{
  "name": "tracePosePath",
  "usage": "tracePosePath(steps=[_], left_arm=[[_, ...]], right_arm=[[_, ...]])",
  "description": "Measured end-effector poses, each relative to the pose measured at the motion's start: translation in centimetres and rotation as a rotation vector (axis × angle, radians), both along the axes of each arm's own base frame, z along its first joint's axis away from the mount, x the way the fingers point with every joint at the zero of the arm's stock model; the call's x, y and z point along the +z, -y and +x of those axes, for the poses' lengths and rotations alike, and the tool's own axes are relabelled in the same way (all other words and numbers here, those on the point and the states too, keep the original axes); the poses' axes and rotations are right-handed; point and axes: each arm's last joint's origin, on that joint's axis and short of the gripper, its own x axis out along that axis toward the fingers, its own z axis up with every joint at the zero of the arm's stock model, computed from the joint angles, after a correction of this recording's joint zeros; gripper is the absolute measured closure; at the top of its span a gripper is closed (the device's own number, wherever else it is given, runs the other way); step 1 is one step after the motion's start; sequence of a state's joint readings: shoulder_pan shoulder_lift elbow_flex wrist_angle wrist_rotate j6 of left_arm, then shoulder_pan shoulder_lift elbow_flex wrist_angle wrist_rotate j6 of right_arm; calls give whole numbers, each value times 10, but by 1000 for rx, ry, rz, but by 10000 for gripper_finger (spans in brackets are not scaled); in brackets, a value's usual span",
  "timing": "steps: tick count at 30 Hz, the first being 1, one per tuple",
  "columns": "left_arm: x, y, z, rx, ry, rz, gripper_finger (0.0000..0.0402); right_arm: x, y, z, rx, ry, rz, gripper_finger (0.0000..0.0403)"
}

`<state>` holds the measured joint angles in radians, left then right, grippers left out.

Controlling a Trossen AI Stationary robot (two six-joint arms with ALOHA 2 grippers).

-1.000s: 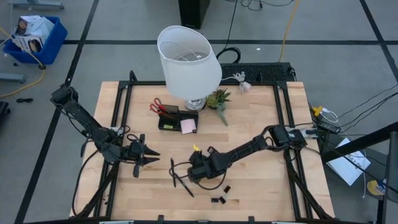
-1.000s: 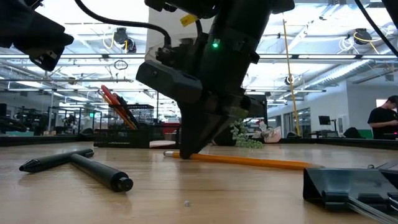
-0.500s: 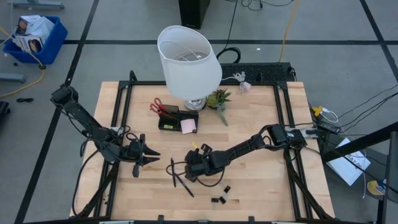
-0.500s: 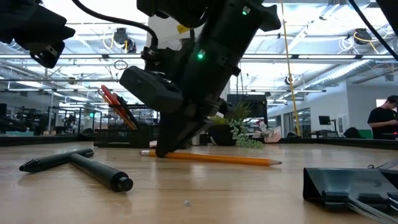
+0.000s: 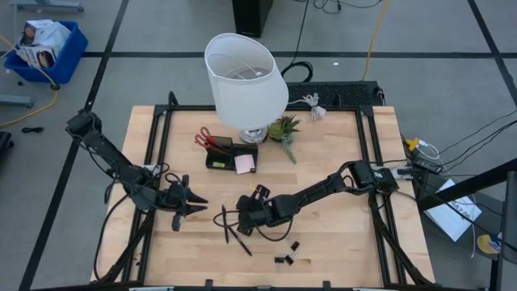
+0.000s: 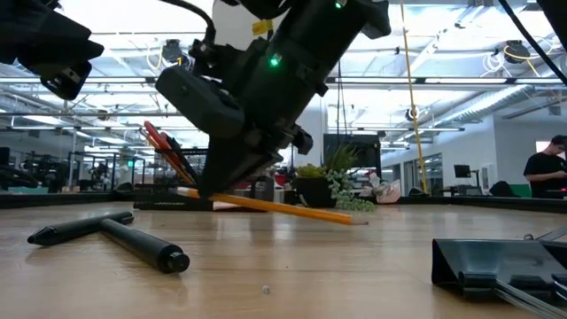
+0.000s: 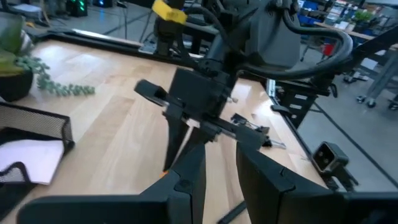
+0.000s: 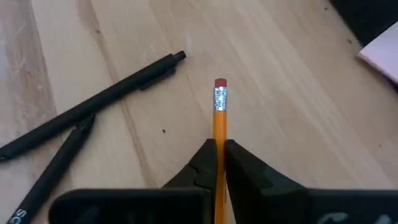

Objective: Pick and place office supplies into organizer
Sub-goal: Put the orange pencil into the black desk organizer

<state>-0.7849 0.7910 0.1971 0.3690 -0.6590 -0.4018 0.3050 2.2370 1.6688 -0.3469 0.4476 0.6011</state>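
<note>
The right pincer [image 5: 240,212] is near the middle of the wooden table [image 5: 339,170], pinching an orange pencil [image 6: 270,206] between its fingers. From table height the pencil hangs tilted, its gripped end raised and its sharpened tip slanting down close to the wood. Past the right wrist I can see the pencil's red eraser and metal band sticking out beyond the two dark fingertips [image 8: 239,165], which are pressed against the shaft on both sides.

Two black pens [image 5: 233,230] lie crossed on the table just beside that pincer, toward the front edge. A few tiny black clips [image 5: 288,252] sit farther toward the front edge, apart from the pens.

The left pincer [image 5: 194,203] hangs over the left part of the table, pointing toward the right arm, its fingers [image 7: 186,180] only a narrow gap apart with nothing between them.

The black organizer [image 5: 220,154] stands toward the back of the table, at the foot of the white-shaded lamp [image 5: 245,81]. Red-handled scissors [image 5: 203,137] stick up out of one compartment, and a pink sticky-note pad [image 5: 245,164] rests at its right end. A small potted plant [image 5: 283,128] stands just right of the lamp's base.
</note>
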Motion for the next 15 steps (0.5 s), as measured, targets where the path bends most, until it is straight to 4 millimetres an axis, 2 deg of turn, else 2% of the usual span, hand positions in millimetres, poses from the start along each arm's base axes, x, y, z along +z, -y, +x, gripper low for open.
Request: tracePosePath(steps=[10, 15], left_arm=[[0, 1, 0, -48, -9, -7, 309], [0, 2, 0, -55, -10, -13, 309]], right_arm=[[11, 4, 13, 30, 133, -160, 388], [24, 19, 28, 64, 263, -221, 388]])
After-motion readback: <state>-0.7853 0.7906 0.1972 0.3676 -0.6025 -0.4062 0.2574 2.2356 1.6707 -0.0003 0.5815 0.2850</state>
